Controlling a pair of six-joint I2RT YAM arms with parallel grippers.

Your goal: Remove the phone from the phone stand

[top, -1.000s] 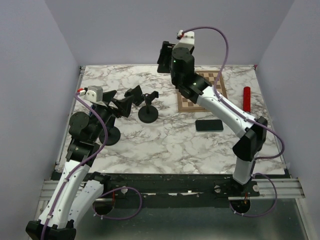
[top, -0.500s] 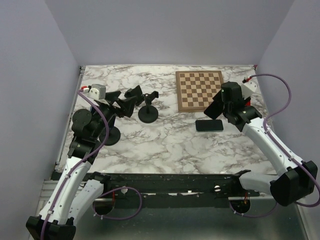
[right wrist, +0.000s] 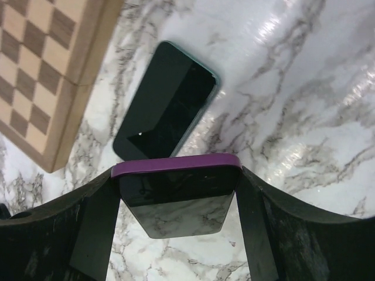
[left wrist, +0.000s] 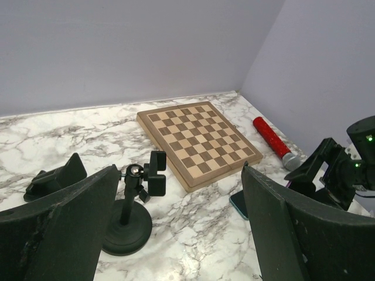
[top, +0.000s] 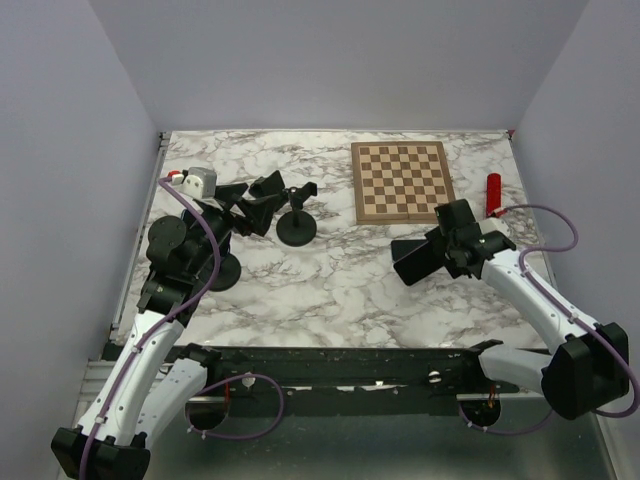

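My right gripper (top: pixel 432 256) is shut on a phone in a purple case (top: pixel 410 263), held by its sides low over the marble table. In the right wrist view this phone (right wrist: pixel 176 190) sits between my fingers (right wrist: pixel 96 222). A second dark phone with a teal edge (right wrist: pixel 167 99) lies flat on the table just beyond it. The black phone stand (top: pixel 296 222) stands left of centre with its clamp (left wrist: pixel 156 174) empty. My left gripper (top: pixel 262 198) is open and empty, just left of the stand.
A wooden chessboard (top: pixel 402 180) lies at the back right, with a red cylinder (top: pixel 493 193) to its right. Another black round base (top: pixel 218 270) stands near my left arm. Purple walls close in the table on three sides.
My right arm has swung from high at the back middle to the right and down, carrying the purple-cased phone to just above the table by the lying phone. The left arm barely moved.
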